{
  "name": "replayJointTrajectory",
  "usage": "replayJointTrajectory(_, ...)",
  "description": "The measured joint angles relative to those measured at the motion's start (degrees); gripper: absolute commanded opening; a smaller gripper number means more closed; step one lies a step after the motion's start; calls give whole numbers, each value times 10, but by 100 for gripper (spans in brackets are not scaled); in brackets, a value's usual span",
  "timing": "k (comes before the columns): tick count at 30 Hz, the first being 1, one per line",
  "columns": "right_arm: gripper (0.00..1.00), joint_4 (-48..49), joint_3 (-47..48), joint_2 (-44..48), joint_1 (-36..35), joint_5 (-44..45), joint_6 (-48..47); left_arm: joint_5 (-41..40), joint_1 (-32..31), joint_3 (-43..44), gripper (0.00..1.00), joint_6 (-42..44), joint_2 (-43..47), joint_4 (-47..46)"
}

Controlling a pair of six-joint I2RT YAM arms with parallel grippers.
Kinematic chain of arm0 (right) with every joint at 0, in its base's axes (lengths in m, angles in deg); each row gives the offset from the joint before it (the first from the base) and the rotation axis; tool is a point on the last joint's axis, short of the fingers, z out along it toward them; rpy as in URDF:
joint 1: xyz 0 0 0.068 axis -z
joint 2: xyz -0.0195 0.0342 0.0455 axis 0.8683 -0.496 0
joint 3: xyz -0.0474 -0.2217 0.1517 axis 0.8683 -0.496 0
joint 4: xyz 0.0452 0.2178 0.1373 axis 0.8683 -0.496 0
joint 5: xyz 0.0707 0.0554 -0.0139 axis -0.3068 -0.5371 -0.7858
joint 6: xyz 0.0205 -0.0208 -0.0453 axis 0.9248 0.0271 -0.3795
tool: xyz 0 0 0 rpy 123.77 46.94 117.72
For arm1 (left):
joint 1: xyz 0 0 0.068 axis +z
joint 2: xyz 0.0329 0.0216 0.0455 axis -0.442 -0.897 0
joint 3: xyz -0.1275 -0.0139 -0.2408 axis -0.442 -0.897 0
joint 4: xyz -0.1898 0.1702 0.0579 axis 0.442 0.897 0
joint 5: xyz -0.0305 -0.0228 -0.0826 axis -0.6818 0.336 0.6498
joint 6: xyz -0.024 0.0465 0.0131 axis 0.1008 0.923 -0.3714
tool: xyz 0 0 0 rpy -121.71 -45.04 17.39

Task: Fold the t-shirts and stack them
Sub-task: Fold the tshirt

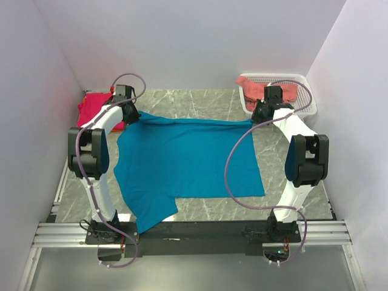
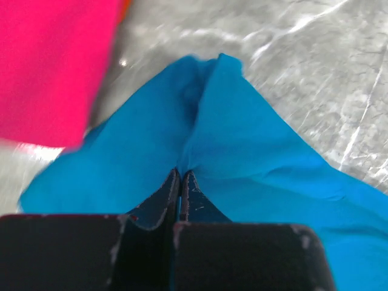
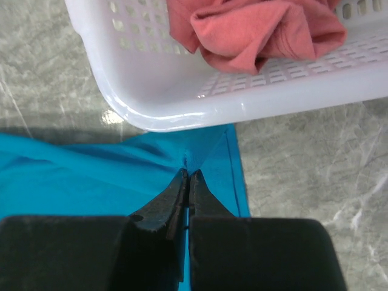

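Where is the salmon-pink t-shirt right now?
The salmon-pink t-shirt lies crumpled in the white basket, far right in the top view, beyond the right gripper.

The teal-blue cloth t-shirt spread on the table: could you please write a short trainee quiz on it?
1. True or false: the left gripper and the right gripper are both shut on the teal-blue cloth t-shirt.
2. What lies in the white plastic mesh basket? A) a salmon-pink cloth t-shirt B) nothing C) the teal-blue t-shirt
3. Fill in: the magenta-pink cloth t-shirt lies nearest the ___ gripper.
Key: 1 true; 2 A; 3 left.
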Motion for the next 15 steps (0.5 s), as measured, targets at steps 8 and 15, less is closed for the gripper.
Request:
replayJointTrajectory(8,0,-36,0,7,0,6,-17,-104,-23,-42,0,-122,102,101)
replayJointTrajectory(15,0,-63,0,16,0,5,-24,-151,-44,-113,0,-236,183,204)
